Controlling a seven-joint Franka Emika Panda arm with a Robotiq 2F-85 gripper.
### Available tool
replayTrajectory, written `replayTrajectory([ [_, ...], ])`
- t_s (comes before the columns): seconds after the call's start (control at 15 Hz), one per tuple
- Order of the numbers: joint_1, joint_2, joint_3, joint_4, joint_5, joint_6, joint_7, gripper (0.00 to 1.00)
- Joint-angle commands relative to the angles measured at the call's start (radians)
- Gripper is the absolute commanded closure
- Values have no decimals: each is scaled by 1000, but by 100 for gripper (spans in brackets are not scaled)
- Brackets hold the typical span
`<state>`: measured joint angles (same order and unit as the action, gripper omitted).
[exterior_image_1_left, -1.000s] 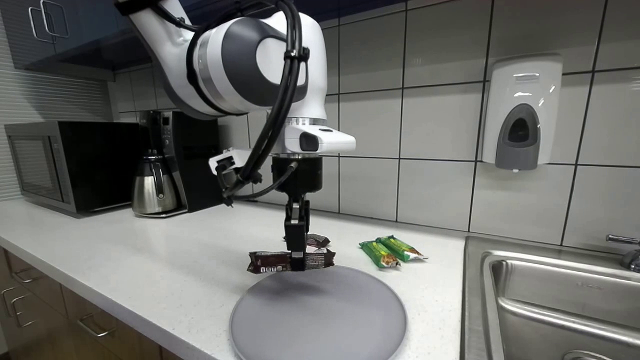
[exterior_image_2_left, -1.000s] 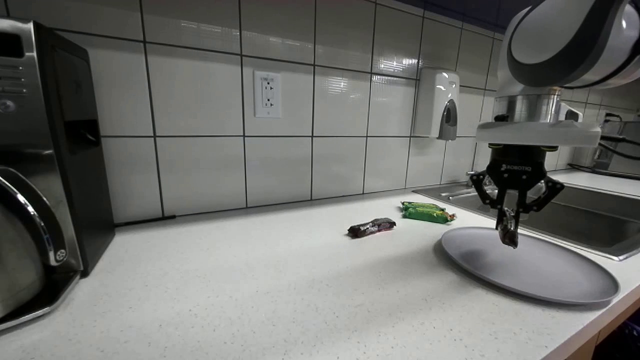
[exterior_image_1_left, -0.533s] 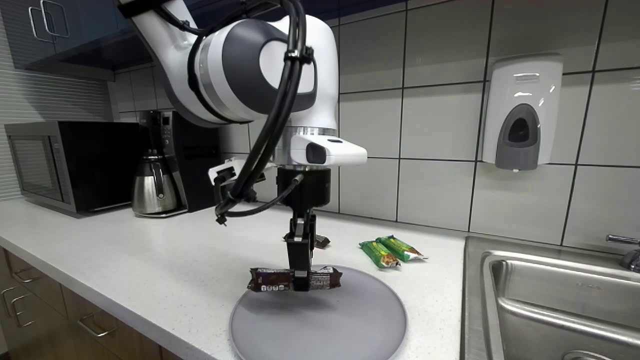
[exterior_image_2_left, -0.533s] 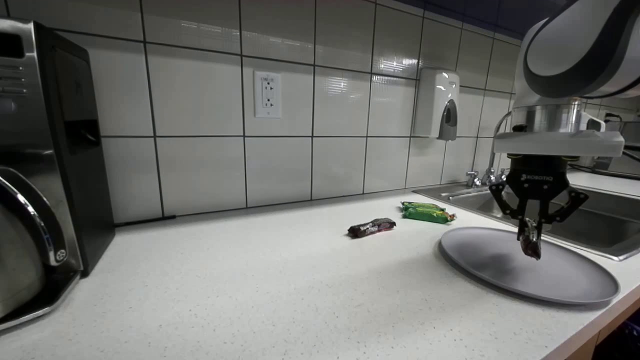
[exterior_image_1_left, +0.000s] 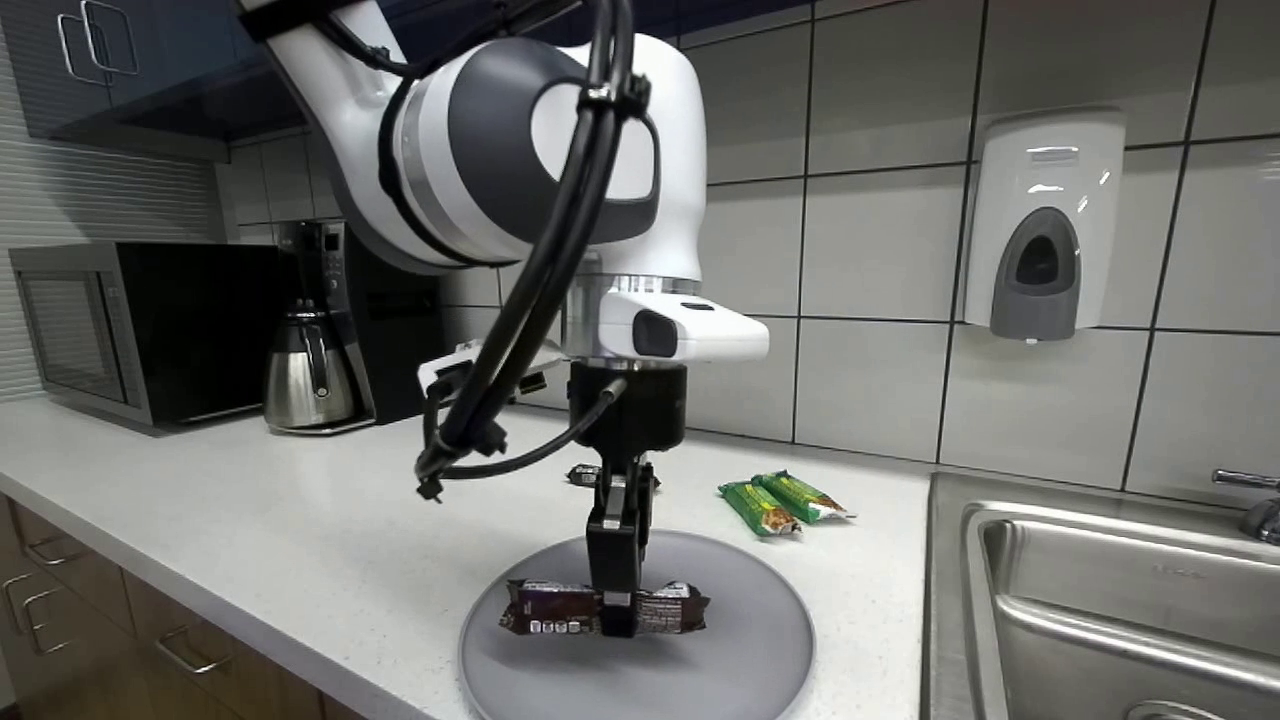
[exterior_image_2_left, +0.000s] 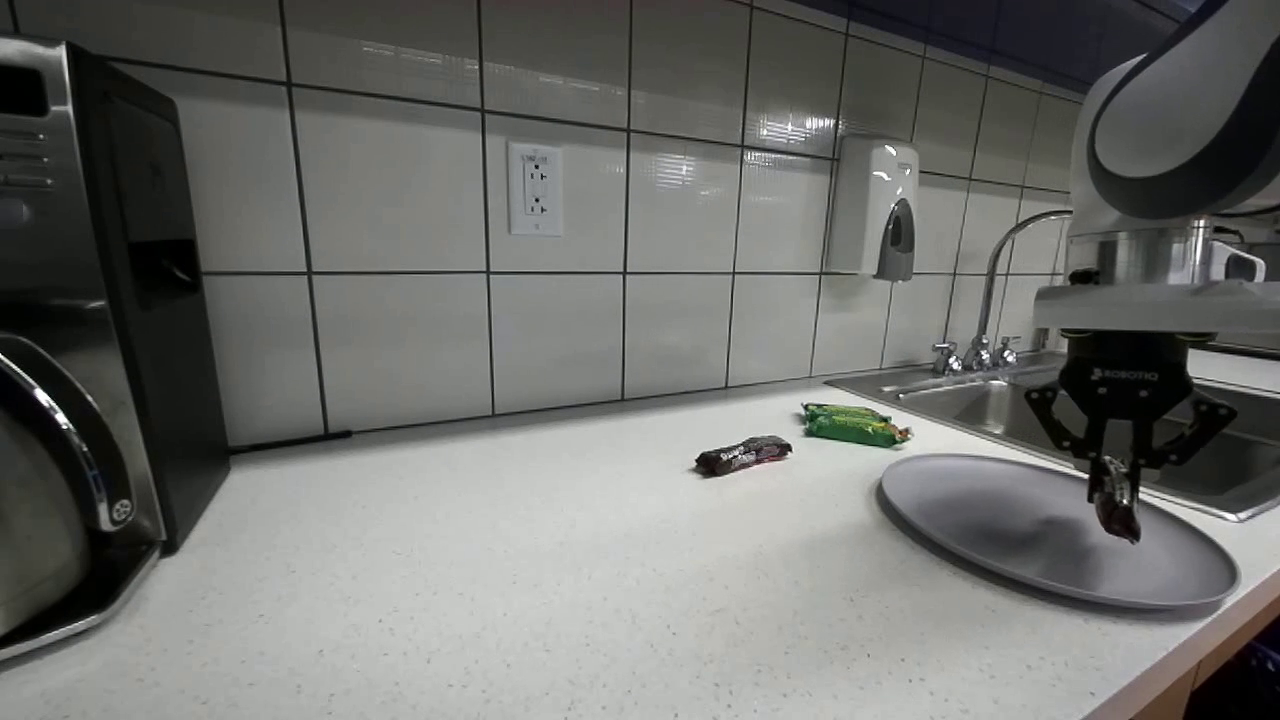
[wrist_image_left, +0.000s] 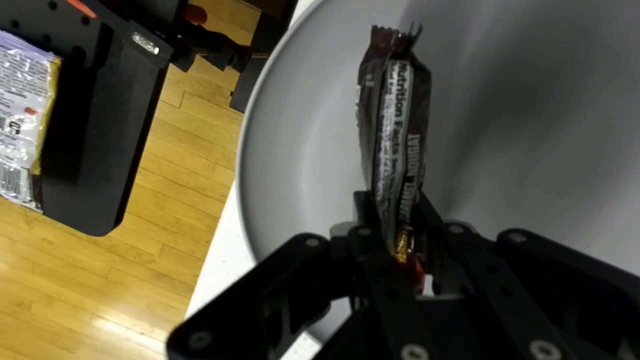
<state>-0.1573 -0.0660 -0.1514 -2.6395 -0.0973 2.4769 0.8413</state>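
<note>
Over the smooth, round grey plate (exterior_image_1_left: 745, 640), the nearly closed tool (exterior_image_1_left: 618, 615) pinches a crinkled, brown-wrapped bar (wrist_image_left: 395, 130).

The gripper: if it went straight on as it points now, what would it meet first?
Probably the gray plate beneath the gripper and the wrapped bar it holds; the gap is unclear.

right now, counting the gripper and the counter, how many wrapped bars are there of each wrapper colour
Dark brown: 2 (the held bar in the gripper, the loose bar on the counter)
Green: 2 (one green bar beside another green bar, both on the counter)
Total: 4
</note>
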Motion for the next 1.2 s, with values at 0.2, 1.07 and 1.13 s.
replayTrajectory([
  [0.2, -54, -5, -29, -29, -57, 26, 28, 95],
  [1.07, -65, 16, -46, -20, -60, 43, 39, 38],
  [1.13, -65, 15, -45, -18, -60, 45, 39, 31],
])
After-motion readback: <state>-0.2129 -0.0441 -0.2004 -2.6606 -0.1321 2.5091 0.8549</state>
